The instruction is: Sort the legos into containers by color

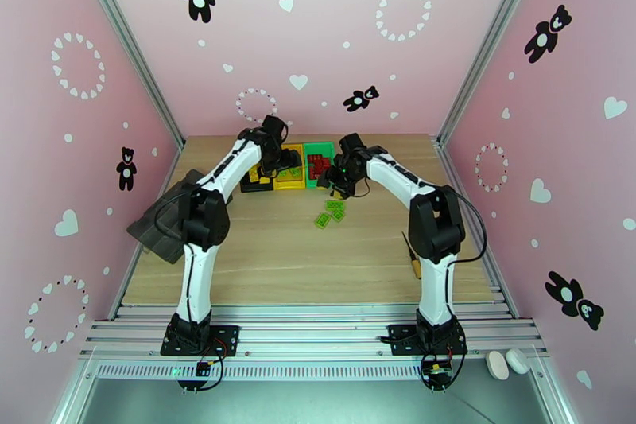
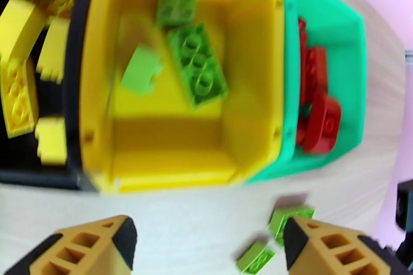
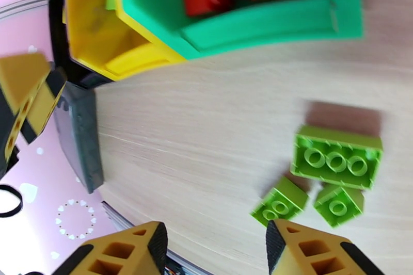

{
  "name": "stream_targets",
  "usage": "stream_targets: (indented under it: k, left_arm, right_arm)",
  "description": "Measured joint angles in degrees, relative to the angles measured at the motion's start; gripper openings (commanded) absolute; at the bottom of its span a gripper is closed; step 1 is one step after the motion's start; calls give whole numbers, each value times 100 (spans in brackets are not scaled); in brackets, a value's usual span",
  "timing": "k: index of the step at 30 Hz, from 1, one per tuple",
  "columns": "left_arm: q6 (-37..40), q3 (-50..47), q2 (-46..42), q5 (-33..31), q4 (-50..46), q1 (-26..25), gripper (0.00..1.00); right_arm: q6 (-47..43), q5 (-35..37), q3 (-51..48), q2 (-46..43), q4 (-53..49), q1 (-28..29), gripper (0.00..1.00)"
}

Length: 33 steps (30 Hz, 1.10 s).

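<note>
— Left gripper (image 2: 209,240) is spread wide and empty above the yellow bin (image 2: 253,131), which holds green bricks (image 2: 199,64). Our right gripper (image 3: 214,242) is spread too, over three loose green bricks (image 3: 335,160) on the table (image 3: 196,131).
— Our worry?
— Those three sit bunched, so we judge a pinch may catch two or flick one away. Red bricks (image 2: 320,121) lie in the green bin (image 2: 356,64), yellow bricks (image 2: 18,95) in the black bin (image 2: 41,173).
— Any writing?
— None we can read.
</note>
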Motion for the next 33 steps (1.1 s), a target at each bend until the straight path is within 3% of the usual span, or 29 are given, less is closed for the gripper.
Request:
stream_targets:
  k: [7, 16, 25, 33]
  left_arm:
    - [120, -1147, -925, -164, 297, -463, 81]
    - [461, -1847, -1038, -343, 466, -1307, 82]
    - [802, -1832, -505, -448, 546, -2048, 81]
    - [935, -1316, 284, -671, 306, -2280, 79]
  right_arm:
    - [-46, 260, -721, -398, -37, 0, 62]
    - [-111, 555, -1801, -1187, -35, 0, 73]
    - [-181, 774, -2970, -2116, -37, -138, 77]
    - [-188, 881, -3674, -2811, -83, -350, 78]
